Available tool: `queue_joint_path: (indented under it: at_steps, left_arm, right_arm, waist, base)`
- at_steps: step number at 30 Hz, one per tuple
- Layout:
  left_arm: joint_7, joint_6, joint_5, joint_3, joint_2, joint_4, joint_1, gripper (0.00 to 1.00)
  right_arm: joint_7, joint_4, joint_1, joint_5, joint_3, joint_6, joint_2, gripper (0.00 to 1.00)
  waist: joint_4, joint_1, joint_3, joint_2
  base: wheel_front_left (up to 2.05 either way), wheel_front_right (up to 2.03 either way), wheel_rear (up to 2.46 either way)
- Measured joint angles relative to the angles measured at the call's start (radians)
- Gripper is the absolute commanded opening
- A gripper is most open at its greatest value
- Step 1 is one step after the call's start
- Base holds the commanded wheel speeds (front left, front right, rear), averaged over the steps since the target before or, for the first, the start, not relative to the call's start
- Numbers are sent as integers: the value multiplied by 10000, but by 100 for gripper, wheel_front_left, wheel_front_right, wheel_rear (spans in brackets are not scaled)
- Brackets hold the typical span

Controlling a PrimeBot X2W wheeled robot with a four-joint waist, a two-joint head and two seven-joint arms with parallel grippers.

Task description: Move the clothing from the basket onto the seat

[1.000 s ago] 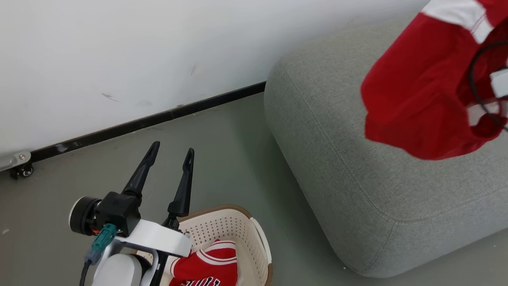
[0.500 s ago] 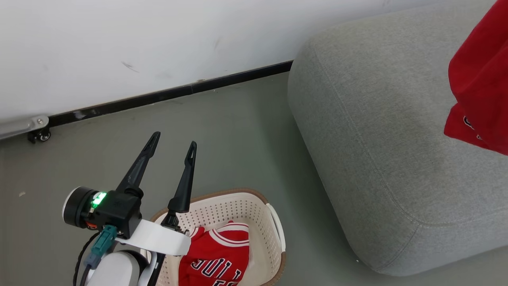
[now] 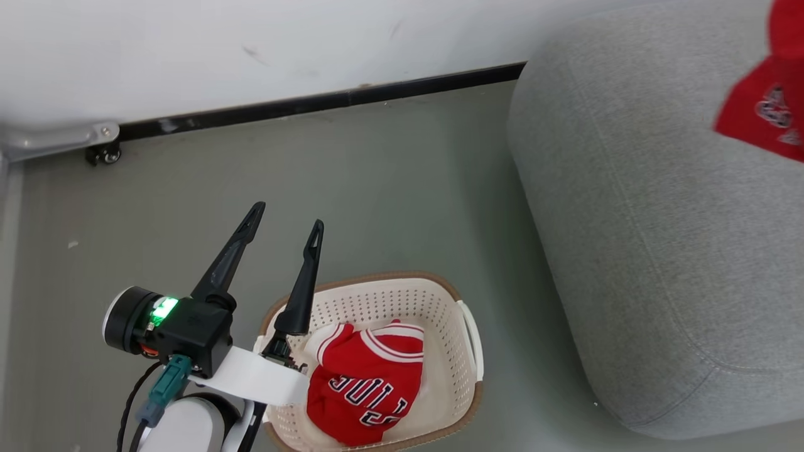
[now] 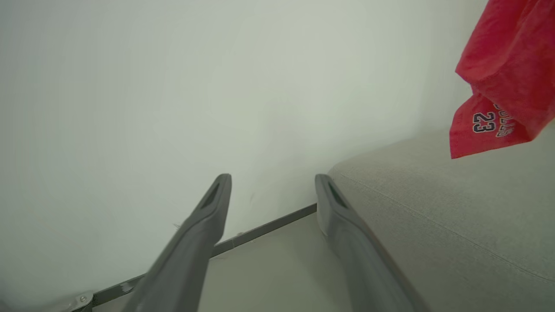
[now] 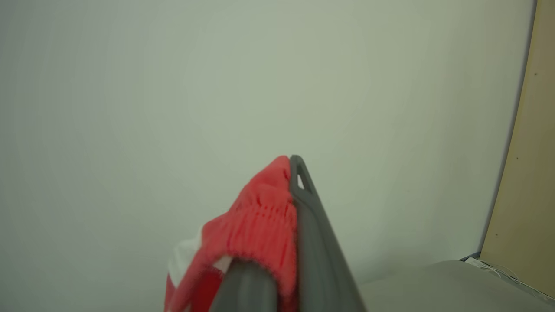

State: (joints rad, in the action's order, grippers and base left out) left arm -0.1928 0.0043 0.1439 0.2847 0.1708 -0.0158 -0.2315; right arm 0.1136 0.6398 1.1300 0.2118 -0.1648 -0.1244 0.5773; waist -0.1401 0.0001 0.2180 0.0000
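View swung since a sec ago: basket [image 3: 377,278] now shows nearly whole at 6 o'clock, jersey [image 3: 367,383] inside. L gripper [image 3: 287,216] spread, empty, at basket's 10 o'clock. R gripper [image 5: 291,161] pinching shorts [image 3: 763,113] by waistband, hanging over seat [image 3: 659,251], 2 o'clock.

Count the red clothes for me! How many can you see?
2. The jersey lies in the basket; the shorts hang over the seat, pinched in the shut right tool. More could hide under the jersey.
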Motion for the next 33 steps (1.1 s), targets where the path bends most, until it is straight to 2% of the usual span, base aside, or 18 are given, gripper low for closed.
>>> queue_joint_path:
  at_steps: [21,26,33]
  left_arm:
    - [571,-357,-259,504,136,635,-526,100]
    - [621,-408,-341,523,140,732,-750,100]
    - [719,-408,-347,489,190,802,-883,100]
  right_arm:
    - [-550,1218,319,-1070,-1174,0,178,0]
    - [-727,1804,272,-1106,-1183,-2,-81,0]
    - [-966,2652,-731,-1419,-1269,-2,-711,0]
  waist:
    - [642,0,1290,0]
    - [627,0,1595,0]
    - [552,0,1981,0]
  base:
    - [0,0,0]
    - [0,0,0]
    - [0,0,0]
